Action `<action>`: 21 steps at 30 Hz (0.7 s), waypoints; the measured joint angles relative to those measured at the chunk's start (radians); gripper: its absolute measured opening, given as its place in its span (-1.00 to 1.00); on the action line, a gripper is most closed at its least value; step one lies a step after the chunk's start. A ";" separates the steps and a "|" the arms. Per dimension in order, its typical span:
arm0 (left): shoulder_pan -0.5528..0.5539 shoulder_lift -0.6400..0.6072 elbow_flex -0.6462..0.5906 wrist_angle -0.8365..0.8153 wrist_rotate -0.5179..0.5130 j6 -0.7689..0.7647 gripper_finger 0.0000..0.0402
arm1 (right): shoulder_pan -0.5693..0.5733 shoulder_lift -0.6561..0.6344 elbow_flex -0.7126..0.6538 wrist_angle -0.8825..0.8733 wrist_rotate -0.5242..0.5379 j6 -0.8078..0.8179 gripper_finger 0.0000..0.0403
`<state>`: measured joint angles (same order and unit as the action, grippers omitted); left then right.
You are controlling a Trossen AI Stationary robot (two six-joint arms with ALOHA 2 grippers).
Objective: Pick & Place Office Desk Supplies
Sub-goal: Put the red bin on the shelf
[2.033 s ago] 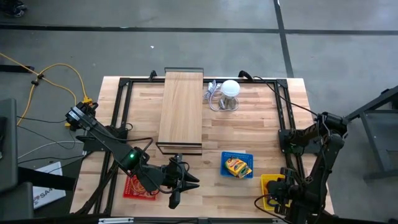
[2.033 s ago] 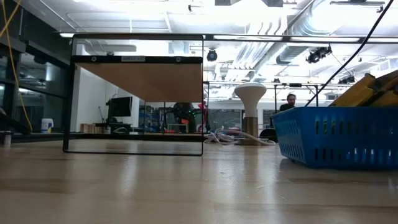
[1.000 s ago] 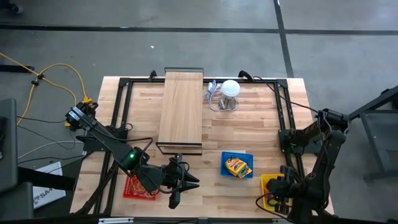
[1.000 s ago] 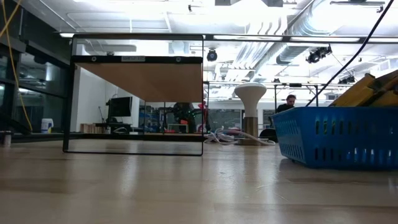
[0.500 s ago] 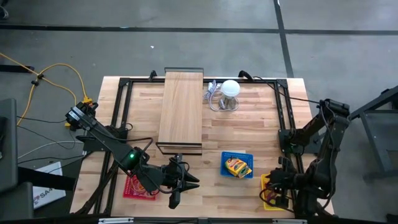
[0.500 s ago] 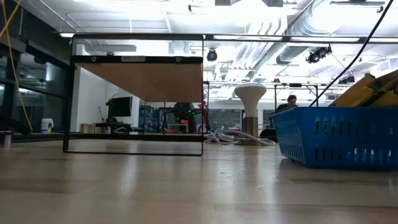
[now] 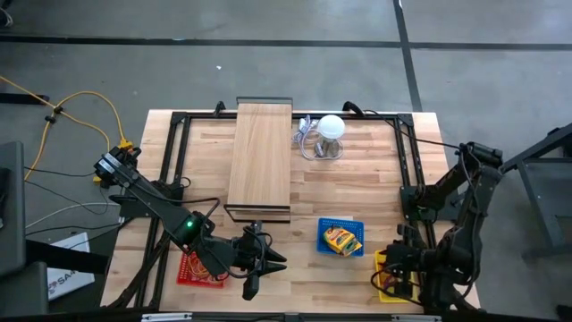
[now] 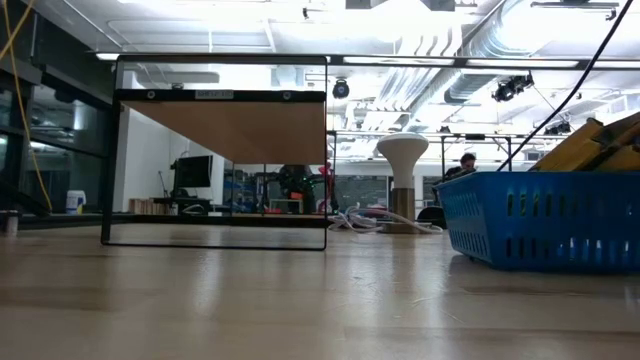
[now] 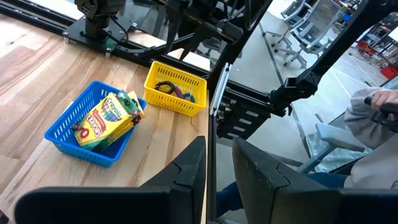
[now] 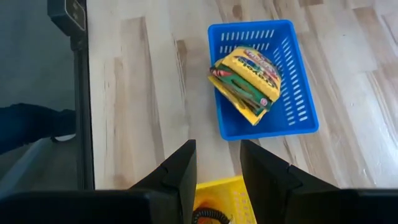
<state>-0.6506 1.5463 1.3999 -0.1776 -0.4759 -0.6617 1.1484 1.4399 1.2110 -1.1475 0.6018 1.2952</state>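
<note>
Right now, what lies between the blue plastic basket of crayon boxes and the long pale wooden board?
Only bare wooden tabletop separates blue plastic basket from long pale wooden board, seen in the high view.

You face grey concrete floor (image 7: 268, 72) around table; ceiling ducts (image 8: 470, 60), bright lights overhead; office chairs (image 9: 311, 12) at 1 o'clock.

Blue basket (image 10: 292, 68), yellow-orange printed packs (image 10: 245, 79), yellow basket (image 9: 176, 88)

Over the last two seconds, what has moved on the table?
Only the right arm: its claw swung inward over the yellow basket, open and empty. The left claw, the blue basket with its crayon packs and the red basket stayed put.
</note>
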 joint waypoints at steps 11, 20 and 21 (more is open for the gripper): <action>0.000 0.000 0.000 0.000 0.000 0.000 -0.62 | 0.001 0.001 0.000 0.035 -0.002 -0.017 -0.45; 0.000 0.000 0.000 0.000 0.000 0.000 -0.62 | 0.001 0.001 0.000 0.076 -0.002 -0.078 -0.45; 0.000 0.000 0.000 0.000 0.000 0.000 -0.62 | 0.001 0.001 0.000 0.081 -0.002 -0.091 -0.45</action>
<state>-0.6506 1.5463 1.3999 -0.1778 -0.4759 -0.6617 1.1492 1.4406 1.2110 -1.0664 0.6003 1.2037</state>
